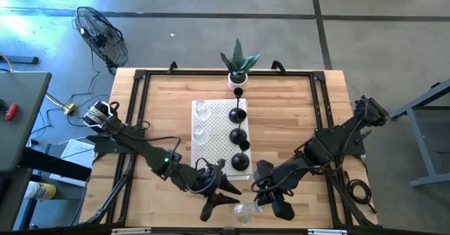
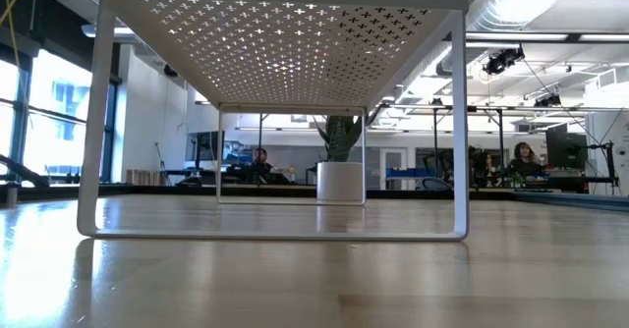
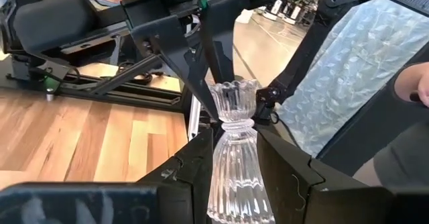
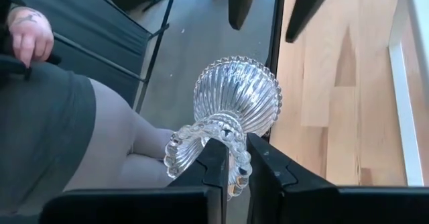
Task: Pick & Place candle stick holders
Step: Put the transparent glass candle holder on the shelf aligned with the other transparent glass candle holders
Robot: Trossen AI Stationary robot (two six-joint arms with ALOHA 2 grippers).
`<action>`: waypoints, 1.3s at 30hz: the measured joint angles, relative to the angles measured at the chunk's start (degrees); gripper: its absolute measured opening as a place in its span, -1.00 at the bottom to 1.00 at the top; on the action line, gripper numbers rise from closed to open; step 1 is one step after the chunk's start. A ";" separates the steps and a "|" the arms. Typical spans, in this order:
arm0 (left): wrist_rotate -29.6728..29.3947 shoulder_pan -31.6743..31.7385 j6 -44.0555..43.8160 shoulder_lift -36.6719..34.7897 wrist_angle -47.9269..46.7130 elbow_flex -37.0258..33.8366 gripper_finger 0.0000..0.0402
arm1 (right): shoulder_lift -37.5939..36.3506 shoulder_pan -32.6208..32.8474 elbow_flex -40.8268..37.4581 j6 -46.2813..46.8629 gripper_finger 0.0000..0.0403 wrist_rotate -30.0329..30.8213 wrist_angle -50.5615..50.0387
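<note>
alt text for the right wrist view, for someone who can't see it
A ribbed clear glass candle holder sits pinched by the rim of its smaller end between the right gripper's two dark fingers, held above the table's front edge. The left gripper's fingers point in from beyond it, and a person's hand and grey-clothed leg show at the side.

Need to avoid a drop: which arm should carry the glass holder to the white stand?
Right, probably. The right gripper is shut on the glass holder at its rim, while the left gripper is part open around its waist, not yet gripping it. The white stand lies between both arms.
</note>
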 joint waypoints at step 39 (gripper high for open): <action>2.09 0.27 -6.95 8.83 -7.54 11.78 0.20 | -0.01 0.02 0.00 -0.47 -0.84 -0.17 0.48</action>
